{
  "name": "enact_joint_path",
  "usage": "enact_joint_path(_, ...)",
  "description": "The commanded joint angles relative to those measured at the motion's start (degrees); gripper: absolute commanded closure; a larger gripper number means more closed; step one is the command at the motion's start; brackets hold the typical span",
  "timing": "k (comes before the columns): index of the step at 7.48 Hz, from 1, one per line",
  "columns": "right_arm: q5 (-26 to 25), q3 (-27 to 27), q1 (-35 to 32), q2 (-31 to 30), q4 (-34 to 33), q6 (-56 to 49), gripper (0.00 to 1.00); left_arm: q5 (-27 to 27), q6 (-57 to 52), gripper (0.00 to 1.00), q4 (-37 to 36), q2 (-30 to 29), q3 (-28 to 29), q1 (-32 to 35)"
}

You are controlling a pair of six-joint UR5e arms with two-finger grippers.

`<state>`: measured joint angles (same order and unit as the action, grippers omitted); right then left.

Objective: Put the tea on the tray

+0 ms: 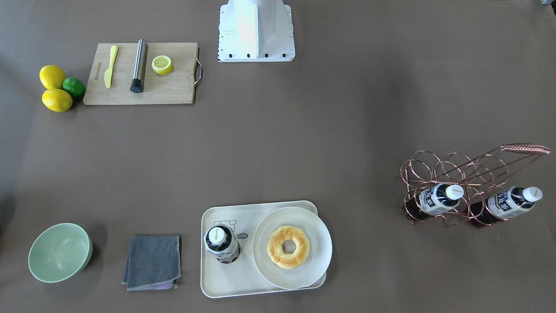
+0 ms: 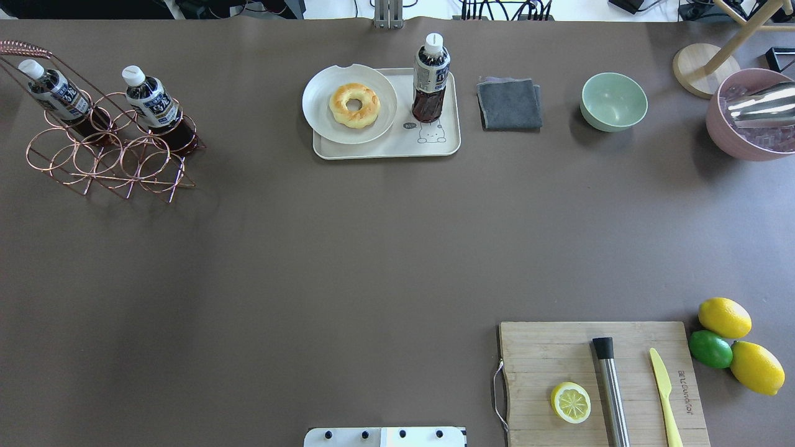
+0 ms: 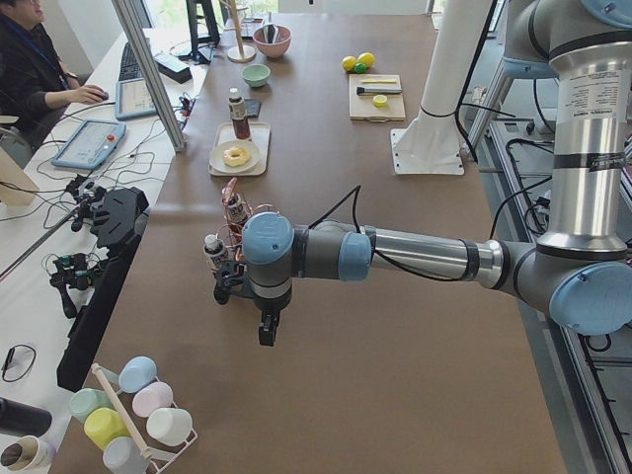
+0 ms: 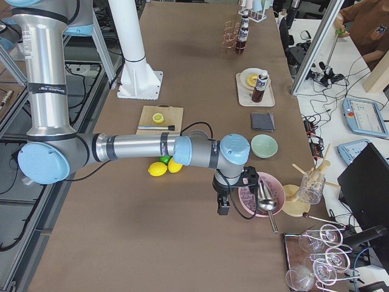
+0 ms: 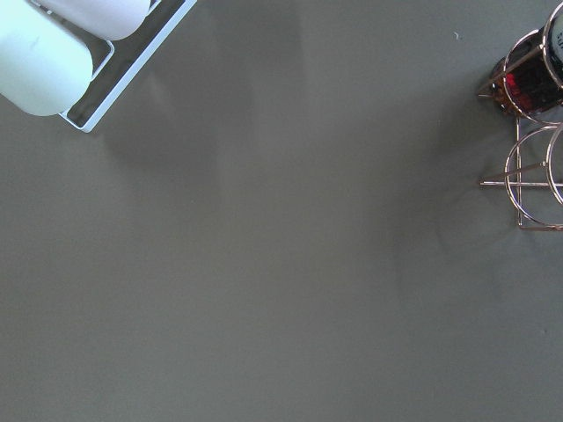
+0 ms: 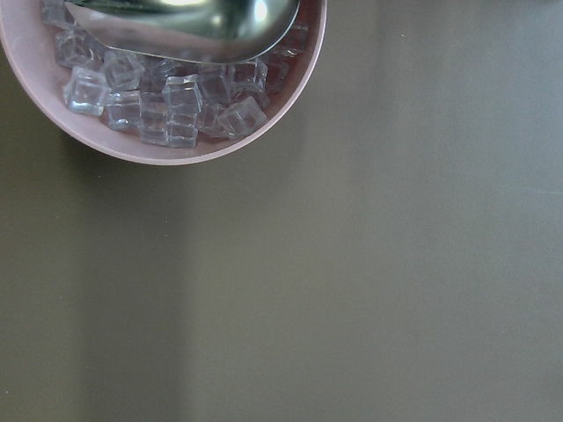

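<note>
1. The tea (image 2: 431, 77) stands upright on the tray (image 2: 444, 148), in the tray's right half, with its white cap up. The line-drawn bear is on its near side, and nothing grips the bottle.
2. The tray lies at the far edge of the table (image 2: 348, 248), about midway along it. A round white plate (image 2: 320, 108) with a ring doughnut (image 2: 354, 104) fills the tray's left half and overhangs its rim. The plate and the tea stand just beside each other.
3. At the far left, a copper wire rack (image 2: 105, 164) holds two more bottles (image 2: 152, 99) of the same kind, tilted in its rings.
4. Right of the tray lie a folded grey cloth (image 2: 509, 103) and then a pale green bowl (image 2: 613, 101). At the far right corner a pink bowl (image 2: 739, 143) holds ice cubes and a metal scoop (image 2: 761, 105).
5. At the near right, a wooden cutting board (image 2: 546, 347) carries a lemon half (image 2: 570, 402), a steel rod (image 2: 612, 397) and a yellow knife (image 2: 663, 397). Two lemons (image 2: 724, 317) and a lime (image 2: 710, 348) sit just beside its right edge.
6. The left pincer (image 3: 267, 334) hangs pointing down over bare table near the rack, well apart from the tray. Whether it is released or clenched cannot be told.
7. The right pincer (image 4: 223, 207) hangs pointing down just beside the pink bowl. Its state cannot be told either.
</note>
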<state>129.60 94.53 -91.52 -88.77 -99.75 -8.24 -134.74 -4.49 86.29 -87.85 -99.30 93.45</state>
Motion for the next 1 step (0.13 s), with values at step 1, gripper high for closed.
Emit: enact_joint_path(1, 0.0, 0.1, 0.0, 0.2, 0.0, 0.1, 0.00, 0.1, 0.0, 0.02, 0.0, 0.0, 0.2, 0.0)
